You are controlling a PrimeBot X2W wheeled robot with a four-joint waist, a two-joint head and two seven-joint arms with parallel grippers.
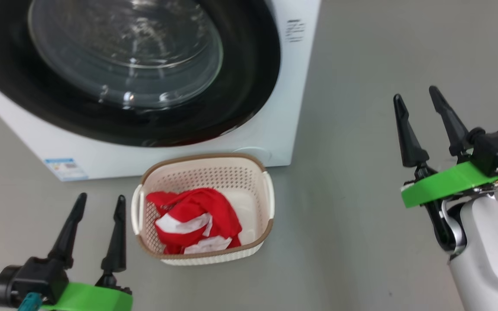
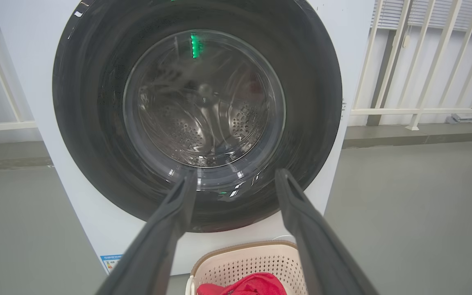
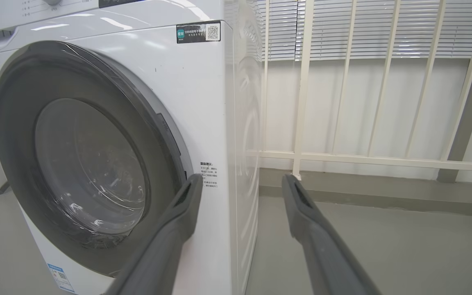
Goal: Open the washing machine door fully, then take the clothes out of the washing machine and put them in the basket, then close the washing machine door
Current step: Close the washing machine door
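Your door [image 1: 123, 65] looks shut against the washing machine [image 1: 292, 108], and the red clothes [image 1: 197, 220] lie in the basket [image 1: 201, 157] on the floor [image 1: 361, 216], at 6 o'clock below the door. Your left gripper [image 1: 102, 198] hovers at 7 o'clock, jaws wide and empty; your right gripper [image 1: 416, 93] hangs at 3 o'clock, jaws wide too, holding nothing. I judge the closing step all but done: check that the rim sits flush at its 3 o'clock edge. If it stands proud, press the black rim, not the glass, keeping clear of the basket
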